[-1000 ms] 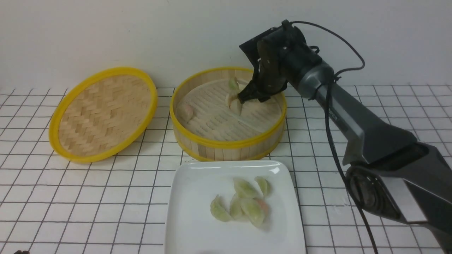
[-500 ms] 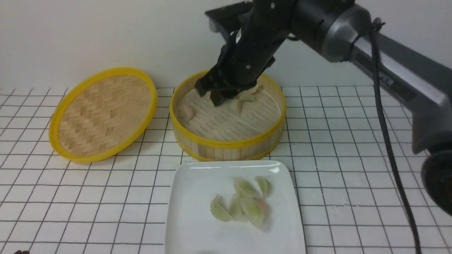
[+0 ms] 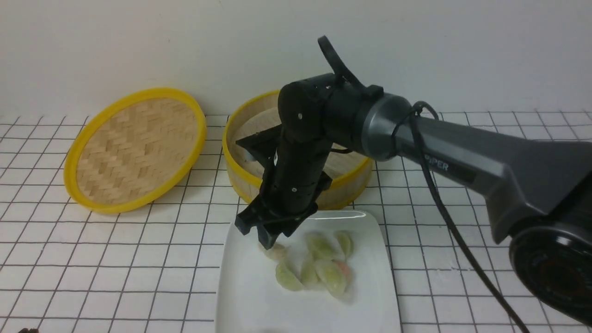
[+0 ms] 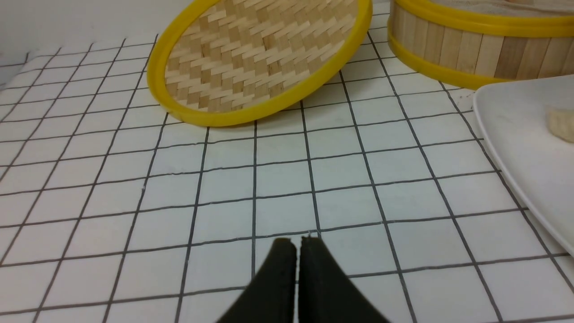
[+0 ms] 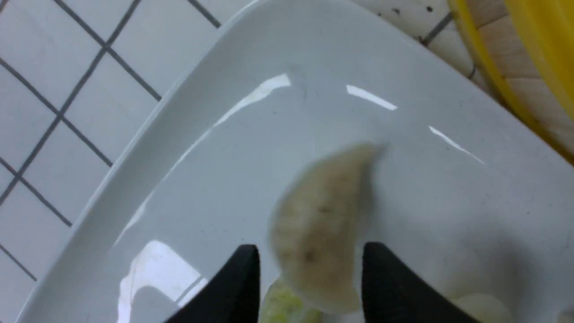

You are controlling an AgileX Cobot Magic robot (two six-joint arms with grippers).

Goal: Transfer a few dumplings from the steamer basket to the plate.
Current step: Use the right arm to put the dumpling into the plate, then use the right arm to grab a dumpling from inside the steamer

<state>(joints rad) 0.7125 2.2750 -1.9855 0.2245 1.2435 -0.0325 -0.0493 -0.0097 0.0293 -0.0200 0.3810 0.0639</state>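
Since the right pincer (image 3: 256,235) hangs low over the far left part of the plate (image 3: 240,296) with its jaws spread, the step in hand looks like a drop-off. In the right wrist view a cream dumpling (image 5: 323,220) shows in the gap between the two black fingers, blurred and seemingly beyond their tips. From the front it sits on the white glaze just under the pincer, so I judge it released rather than gripped.

Just beside it lies a clump of greenish dumplings (image 3: 319,245). I count six, one of them tinged pink, though they overlap and the count is not sure. With the cream one that makes at least seven on the plate, which already answers to "a few", so the task looks nearly or wholly done.

Behind the plate stands the one steamer basket (image 3: 230,159). The arm hides most of its inside, so I cannot tell how many dumplings are left there. To its left one woven lid (image 3: 134,148) leans on the tiled desk (image 3: 138,259).

Well apart from all this, the left pincer (image 4: 297,244) hovers over bare tiles with its fingers pressed together, holding nothing
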